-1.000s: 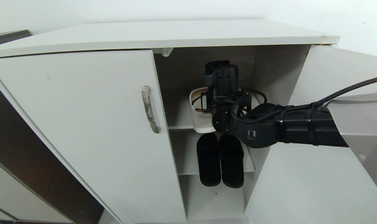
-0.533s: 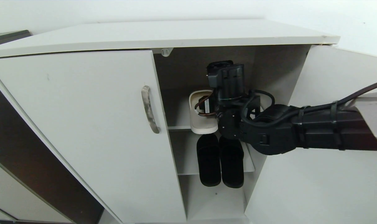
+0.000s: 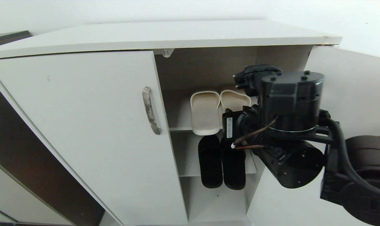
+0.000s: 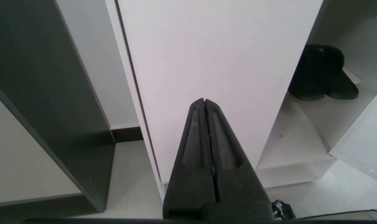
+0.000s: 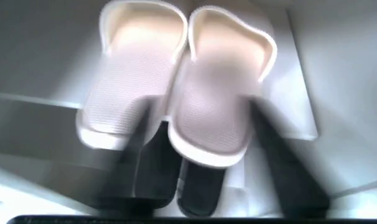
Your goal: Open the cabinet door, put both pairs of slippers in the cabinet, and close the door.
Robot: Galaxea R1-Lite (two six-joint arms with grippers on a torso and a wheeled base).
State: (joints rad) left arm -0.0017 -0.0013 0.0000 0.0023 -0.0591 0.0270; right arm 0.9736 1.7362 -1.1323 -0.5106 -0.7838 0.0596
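Observation:
A white pair of slippers (image 3: pixel 219 108) lies side by side on the cabinet's upper shelf, heels at the shelf's front edge. Below it a black pair (image 3: pixel 221 163) rests on the middle shelf and overhangs its edge. My right arm (image 3: pixel 287 103) hangs in front of the open right half of the cabinet, outside it. In the right wrist view my right gripper (image 5: pixel 201 124) is open, its blurred fingers apart and holding nothing, with the white slippers (image 5: pixel 176 93) beyond them. My left gripper (image 4: pixel 204 106) is shut and empty, low before the closed left door (image 4: pixel 219 56).
The right door (image 3: pixel 334 110) stands swung open just behind my right arm. The left door (image 3: pixel 83 125) is closed, with a metal handle (image 3: pixel 150 110). The bottom compartment floor (image 3: pixel 215 201) is bare. A dark panel (image 3: pixel 30 150) stands left of the cabinet.
My right arm has pulled back out of the cabinet toward the camera. Both white slippers stay on the upper shelf, now uncovered.

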